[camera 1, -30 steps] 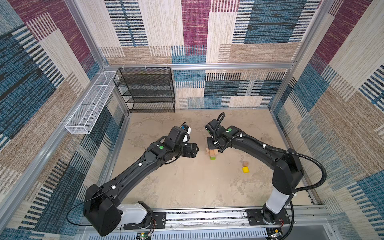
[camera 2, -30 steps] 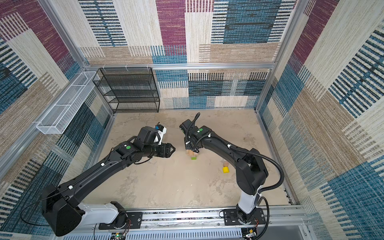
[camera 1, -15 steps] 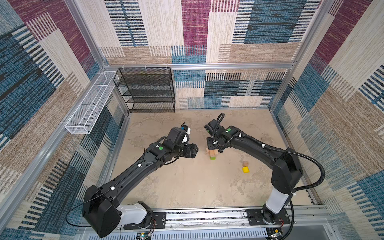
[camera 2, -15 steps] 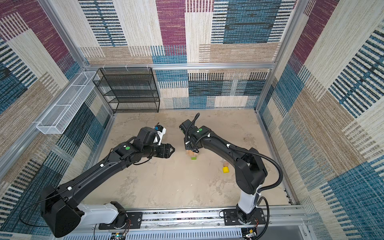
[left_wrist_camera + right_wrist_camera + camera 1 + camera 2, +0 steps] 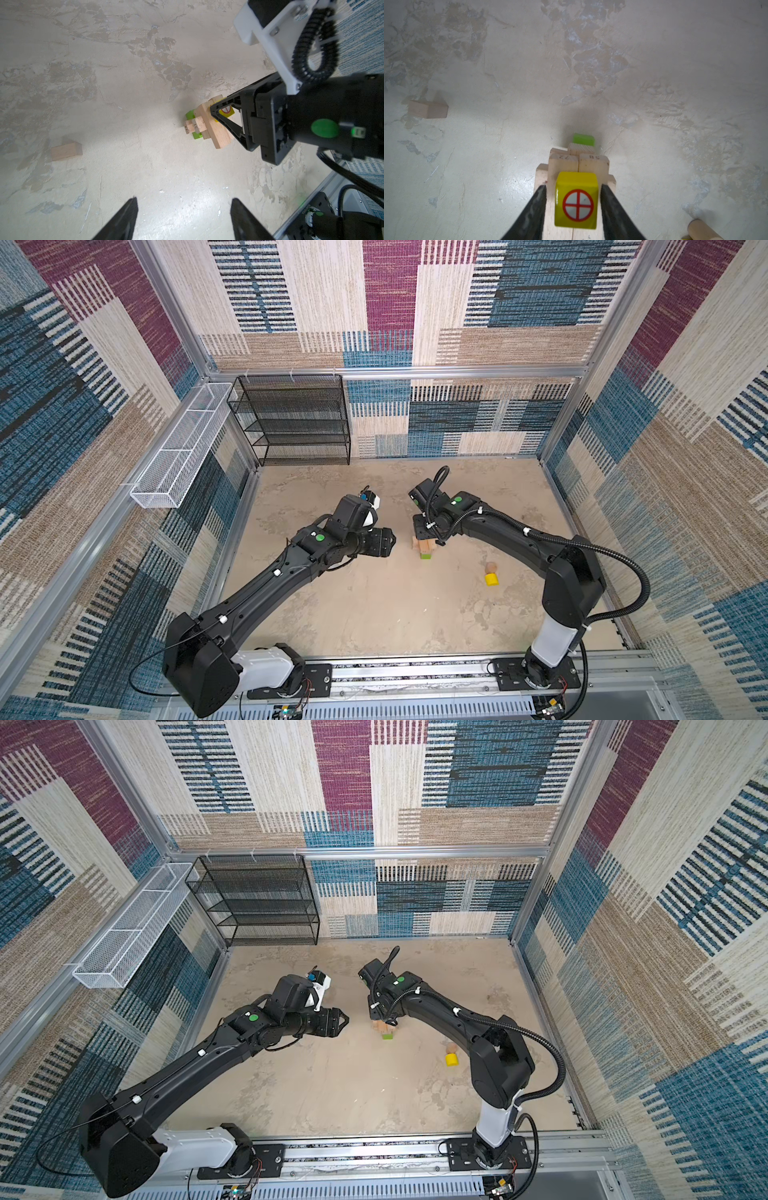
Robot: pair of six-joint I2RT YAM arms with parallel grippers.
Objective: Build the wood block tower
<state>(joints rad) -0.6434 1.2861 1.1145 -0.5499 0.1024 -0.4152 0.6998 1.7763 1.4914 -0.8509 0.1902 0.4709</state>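
Near the middle of the table point(image 5: 374, 614): the wood block tower point(image 5: 424, 546), rising from a green oblong block point(image 5: 584, 139) through tan bricks point(image 5: 212, 128) laid crosswise to a red-marked yellow cube point(image 5: 576, 204) on top.

Straddling that cube: the right gripper point(image 5: 572, 188), jaws parted, a sliver of bare wood showing on each side, so gripping nothing. Hanging just to the left of the tower, clear of it: the left gripper point(image 5: 184, 200), jaws apart and empty.

Probable trouble from here: brushing the cube with a finger while lifting away, given such thin clearance, and dragging it off the seam between the two top bricks. Also possible: nudging the overhanging crosswise bricks and toppling the whole stack off its narrow green base. Worth pulling straight up, with no sideways drift.

Only in the wrist views: a loose tan brick point(image 5: 65, 151) lying flat, well apart from the tower, missing from both top views and presumably hidden under the left arm. Only in the right wrist view: the gaps beside the cube. Plain in both top views, barely caught at a corner of the right wrist view: the yellow cylinder point(image 5: 492, 580) and tan round piece point(image 5: 491, 567), just beside each other, between the tower and the right edge.
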